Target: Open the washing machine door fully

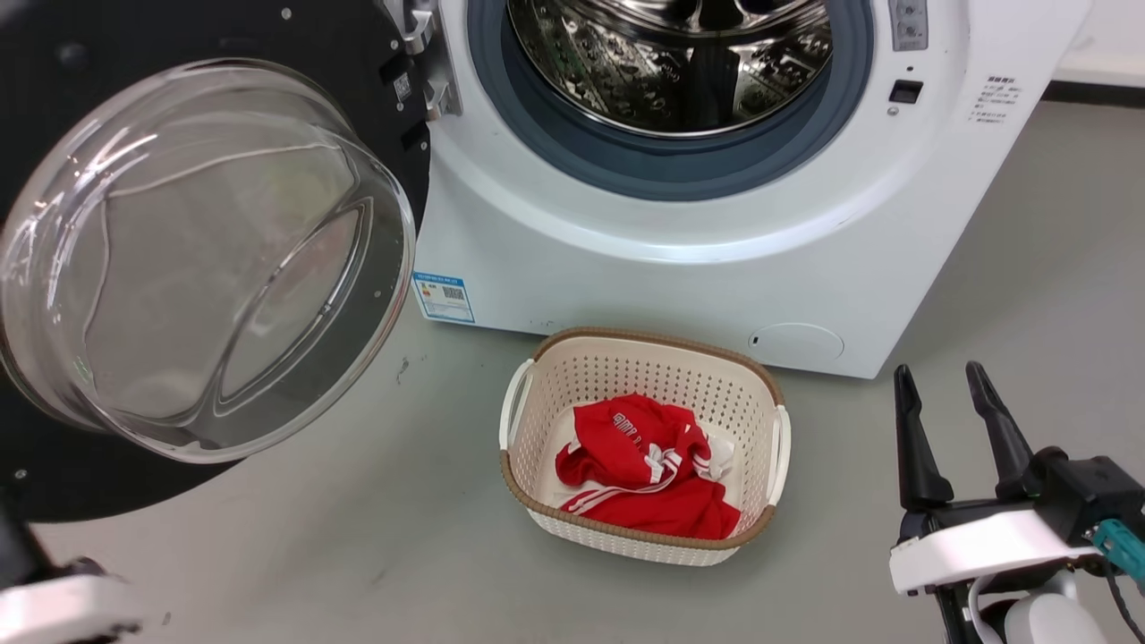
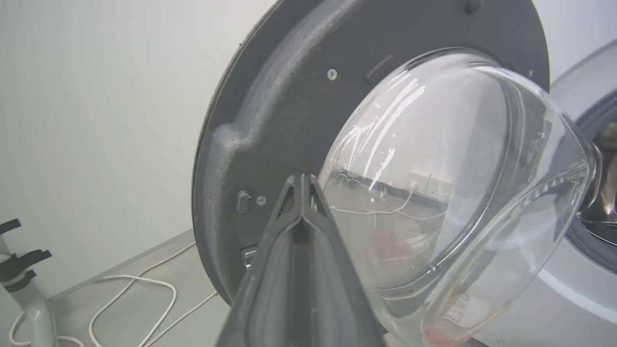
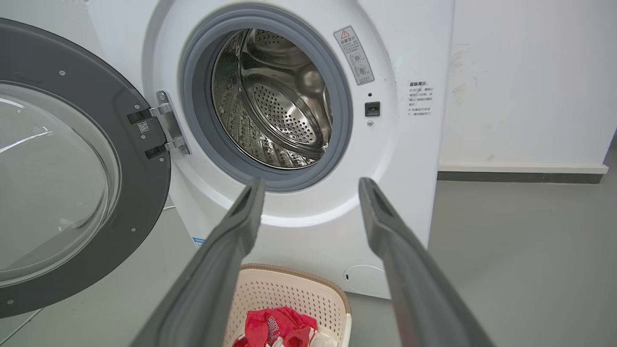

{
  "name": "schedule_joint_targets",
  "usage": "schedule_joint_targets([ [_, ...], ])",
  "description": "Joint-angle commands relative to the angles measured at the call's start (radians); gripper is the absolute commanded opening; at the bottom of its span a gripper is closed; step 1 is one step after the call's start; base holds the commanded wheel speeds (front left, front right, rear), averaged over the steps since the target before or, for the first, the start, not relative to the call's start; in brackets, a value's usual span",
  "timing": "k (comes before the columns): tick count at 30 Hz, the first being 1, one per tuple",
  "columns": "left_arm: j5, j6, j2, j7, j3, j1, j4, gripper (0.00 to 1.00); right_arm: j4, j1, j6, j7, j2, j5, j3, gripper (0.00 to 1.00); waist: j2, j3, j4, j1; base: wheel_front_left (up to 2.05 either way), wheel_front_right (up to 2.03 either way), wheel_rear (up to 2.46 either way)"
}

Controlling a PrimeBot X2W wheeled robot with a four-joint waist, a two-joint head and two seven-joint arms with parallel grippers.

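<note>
The washing machine door (image 1: 179,27) stands swung far out to the left of the white machine (image 1: 626,268), its clear glass bowl (image 1: 206,259) bulging toward me. A metal hinge (image 3: 166,126) joins the door (image 3: 144,168) to the machine front. In the left wrist view my left gripper (image 2: 301,179) is shut with nothing in it, tips just before the door's grey inner face (image 2: 289,96) by the bowl's (image 2: 453,168) left edge; I cannot tell if they touch. My right gripper (image 1: 939,371) is open and empty at the lower right, well away from the door. In its own view the right gripper (image 3: 311,183) points at the machine front below the drum mouth.
The steel drum mouth (image 1: 671,63) with its grey rubber ring is exposed. A cream laundry basket (image 1: 644,340) holding a red garment (image 1: 644,474) sits on the floor before the machine. The small round service flap (image 1: 796,342) is low on the front. White cable (image 2: 135,289) lies by the wall.
</note>
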Motion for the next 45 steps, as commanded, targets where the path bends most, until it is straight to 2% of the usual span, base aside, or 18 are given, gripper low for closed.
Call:
schedule_joint_targets([
  [1, 0.013, -0.009, -0.025, -0.002, -0.011, 0.024, -0.018, 0.22, 0.001, 0.016, 0.000, -0.003, 0.001, -0.004, 0.000, 1.00, -0.0001, -0.011, -0.002, 0.0000, 0.00, 0.00, 0.00],
  [2, 0.020, -0.015, -0.045, -0.002, -0.020, 0.036, -0.028, 0.35, 0.000, 0.018, 0.000, -0.003, 0.001, -0.005, 0.001, 1.00, -0.0001, -0.016, -0.002, 0.0000, 0.00, 0.00, 0.00],
  [3, 0.024, -0.021, -0.061, -0.002, -0.032, 0.049, -0.031, 0.53, 0.000, 0.021, 0.000, -0.003, 0.001, -0.006, 0.003, 1.00, -0.0001, -0.022, -0.004, 0.0000, 0.00, 0.00, 0.00],
  [4, 0.030, -0.027, -0.074, -0.002, -0.043, 0.054, -0.040, 0.85, 0.000, 0.023, 0.000, -0.003, 0.001, -0.008, 0.004, 1.00, -0.0001, -0.025, -0.006, 0.0000, 0.00, 0.00, 0.00],
  [5, 0.033, -0.033, -0.083, -0.002, -0.057, 0.061, -0.040, 1.00, 0.000, 0.024, 0.000, -0.003, 0.001, -0.014, 0.006, 1.00, -0.0001, -0.029, -0.009, 0.0000, 0.00, 0.00, 0.00],
  [9, 0.065, -0.043, -0.108, -0.002, -0.116, 0.082, -0.052, 1.00, 0.003, 0.027, 0.000, -0.003, 0.001, -0.028, 0.014, 1.00, -0.0001, -0.047, -0.026, 0.0000, 0.00, 0.00, 0.00],
  [13, 0.091, -0.033, -0.119, -0.003, -0.180, 0.085, -0.042, 1.00, 0.009, 0.026, 0.000, -0.003, 0.001, -0.032, 0.013, 1.00, -0.0001, -0.063, -0.048, 0.0000, 0.00, 0.00, 0.00],
  [26, 0.144, -0.025, -0.122, -0.003, -0.418, -0.011, 0.027, 1.00, -0.012, 0.026, 0.000, 0.009, 0.001, -0.066, 0.013, 1.00, -0.0001, -0.073, -0.152, 0.0000, 0.00, 0.00, 0.00],
  [35, 0.145, -0.020, -0.123, -0.003, -0.443, -0.054, 0.043, 1.00, -0.015, 0.030, 0.000, 0.012, 0.001, -0.073, 0.018, 1.00, -0.0001, -0.070, -0.195, 0.0000, 0.00, 0.00, 0.00],
  [45, 0.167, -0.033, -0.123, -0.003, -0.432, -0.035, 0.056, 1.00, -0.011, 0.034, 0.000, 0.011, 0.001, -0.059, 0.014, 1.00, -0.0001, -0.081, -0.194, 0.0000, 0.00, 0.00, 0.00],
])
